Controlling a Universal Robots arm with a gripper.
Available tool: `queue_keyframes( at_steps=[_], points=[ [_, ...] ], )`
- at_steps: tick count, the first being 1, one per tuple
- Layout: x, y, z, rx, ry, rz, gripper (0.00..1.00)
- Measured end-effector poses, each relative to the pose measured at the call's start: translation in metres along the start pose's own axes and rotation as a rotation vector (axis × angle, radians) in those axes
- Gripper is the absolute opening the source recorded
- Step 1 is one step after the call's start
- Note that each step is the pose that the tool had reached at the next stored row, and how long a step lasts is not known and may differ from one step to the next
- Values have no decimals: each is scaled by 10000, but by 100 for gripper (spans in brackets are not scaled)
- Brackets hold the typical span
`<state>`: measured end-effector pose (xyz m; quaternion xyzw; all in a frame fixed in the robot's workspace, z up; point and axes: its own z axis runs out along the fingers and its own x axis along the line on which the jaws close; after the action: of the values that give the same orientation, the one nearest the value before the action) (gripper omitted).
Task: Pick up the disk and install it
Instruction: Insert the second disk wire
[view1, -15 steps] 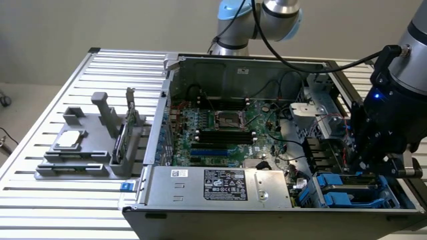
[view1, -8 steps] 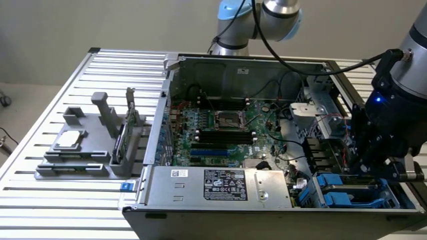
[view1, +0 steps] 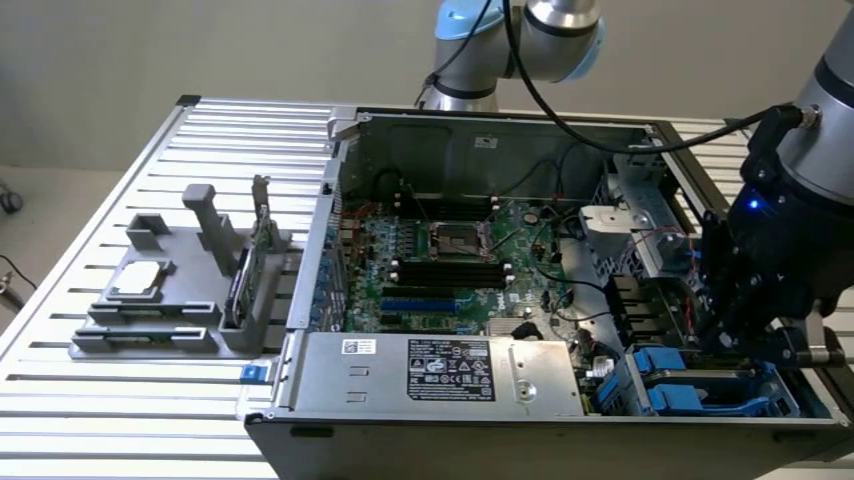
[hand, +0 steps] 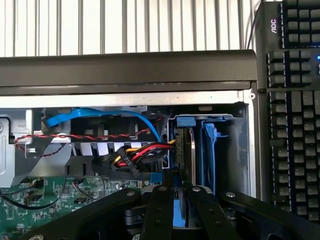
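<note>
Disk (hand: 184, 150) in case (slatted table (view1: 120, 200))

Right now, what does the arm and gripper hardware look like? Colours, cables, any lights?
The arm has silver-grey tube segments with light-blue joint caps. A black cable runs along it toward the wrist. The wrist section is grey. Below it, the gripper is black and bulky, with a small blue light glowing on its body. In the wrist view the gripper's black linkage bars show round pivot screws.
</note>
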<state>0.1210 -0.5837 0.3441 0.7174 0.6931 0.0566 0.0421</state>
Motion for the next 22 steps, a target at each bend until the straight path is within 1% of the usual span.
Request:
queue_keyframes(
  at_steps=[22],
  points=[
    [-19, 16, 72, 0, -1, -1, 17]
  ],
)
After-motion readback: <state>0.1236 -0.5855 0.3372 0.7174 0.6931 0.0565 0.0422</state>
